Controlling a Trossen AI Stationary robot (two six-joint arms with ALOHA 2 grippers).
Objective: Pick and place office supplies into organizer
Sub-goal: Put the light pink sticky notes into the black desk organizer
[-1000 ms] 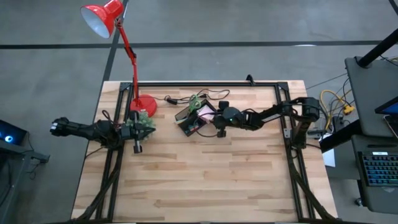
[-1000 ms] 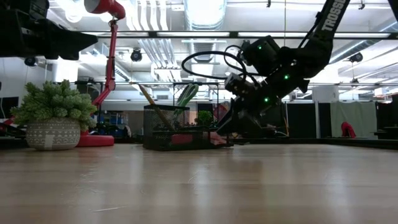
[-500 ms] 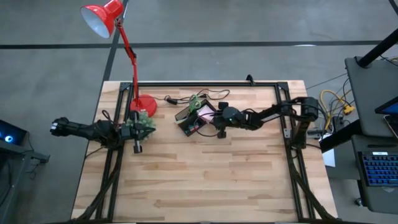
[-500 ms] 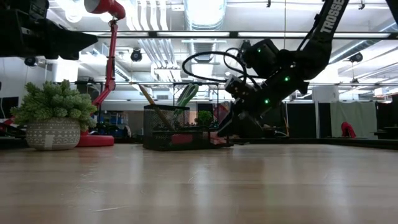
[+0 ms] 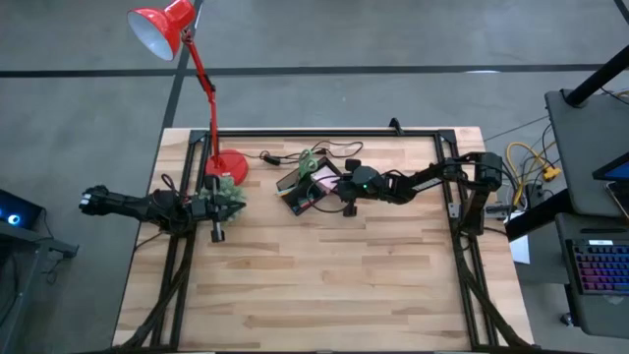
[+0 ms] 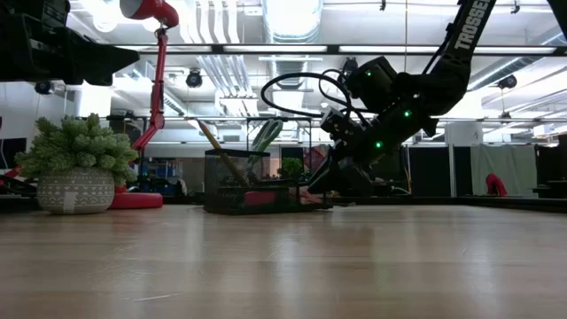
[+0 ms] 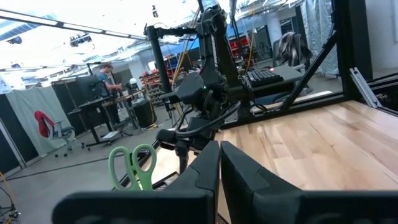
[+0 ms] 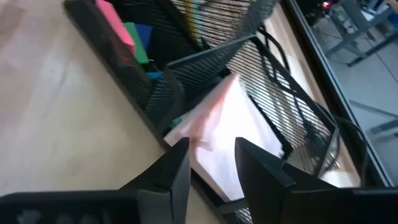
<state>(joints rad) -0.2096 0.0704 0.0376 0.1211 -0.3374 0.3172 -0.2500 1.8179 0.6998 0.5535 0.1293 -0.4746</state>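
The black mesh organizer [image 5: 295, 189] [image 6: 252, 182] stands at the table's far middle. Green-handled scissors [image 7: 132, 165] [image 6: 266, 137] and a pencil [image 6: 215, 144] stick up out of it. A pink sticky-note pad [image 8: 224, 124] [image 5: 322, 177] lies flat in its low tray. Small pink and green pieces [image 8: 127, 34] sit in another compartment. My right gripper [image 8: 211, 165] [image 6: 319, 188] is open just at the tray's right side, slanting down, its fingers either side of the pad's near edge without touching. My left gripper [image 7: 219, 165] [image 5: 216, 233] waits shut at the table's left.
A potted plant [image 5: 226, 192] [image 6: 78, 164] stands by my left gripper. The red desk lamp's base [image 5: 231, 164] sits behind it, its arm [image 6: 158, 89] rising tall. A black cable [image 5: 334, 149] lies behind the organizer. Bare wood fills the table's near half [image 5: 324, 285].
My right gripper has closed slightly; the pad and organizer have stayed in place.
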